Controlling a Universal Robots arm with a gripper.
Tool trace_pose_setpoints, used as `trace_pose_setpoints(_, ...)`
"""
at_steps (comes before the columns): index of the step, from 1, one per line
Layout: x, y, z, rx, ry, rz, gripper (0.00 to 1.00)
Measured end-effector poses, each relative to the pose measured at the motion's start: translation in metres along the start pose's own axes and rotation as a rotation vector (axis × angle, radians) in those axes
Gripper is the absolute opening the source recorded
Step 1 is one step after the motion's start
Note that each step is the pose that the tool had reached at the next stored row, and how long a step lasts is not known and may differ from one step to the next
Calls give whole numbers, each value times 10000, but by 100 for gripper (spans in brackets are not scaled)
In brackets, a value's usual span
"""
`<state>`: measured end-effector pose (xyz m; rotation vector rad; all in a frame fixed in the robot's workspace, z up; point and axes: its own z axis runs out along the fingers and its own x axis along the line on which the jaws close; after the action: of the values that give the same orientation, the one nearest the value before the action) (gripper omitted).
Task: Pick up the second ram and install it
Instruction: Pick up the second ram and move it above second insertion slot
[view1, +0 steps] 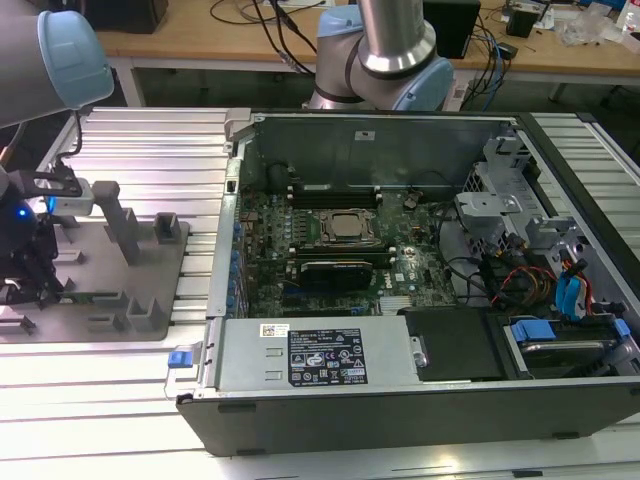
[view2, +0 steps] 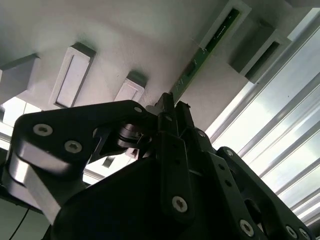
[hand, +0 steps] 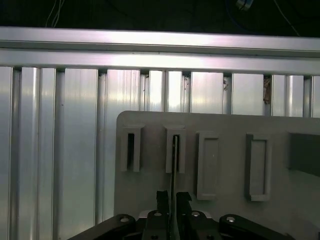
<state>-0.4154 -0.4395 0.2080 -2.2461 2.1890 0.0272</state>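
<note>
Ribbed metal worktop (hand: 50, 150), grey tray (hand: 225, 125): end effector (hand: 172, 196) at the second ram (hand: 173, 155).
Ram on edge, slotted, long axis running straight ahead; whether gripped, cannot tell.

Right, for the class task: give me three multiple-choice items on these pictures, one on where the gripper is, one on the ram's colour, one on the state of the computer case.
1. Where is the gripper?
A. over a wooden desk
B. over the grey tray, at the ram
C. inside a drawer

2. What colour is the ram?
A. green
B. red
C. white

3. How is the computer case?
A. closed
B. open, with its motherboard showing
C. wrapped in plastic

Answers:
1 B: both wrist views show the gripper at the ram, which stands in a slot on the tray.
2 A: its board shows green in the second wrist view.
3 B: the exterior view looks straight into the case.
</note>
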Motion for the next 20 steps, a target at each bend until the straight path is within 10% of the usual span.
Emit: trace_pose_setpoints(20, 1, -10, -2, 5, -4, 206, 10)
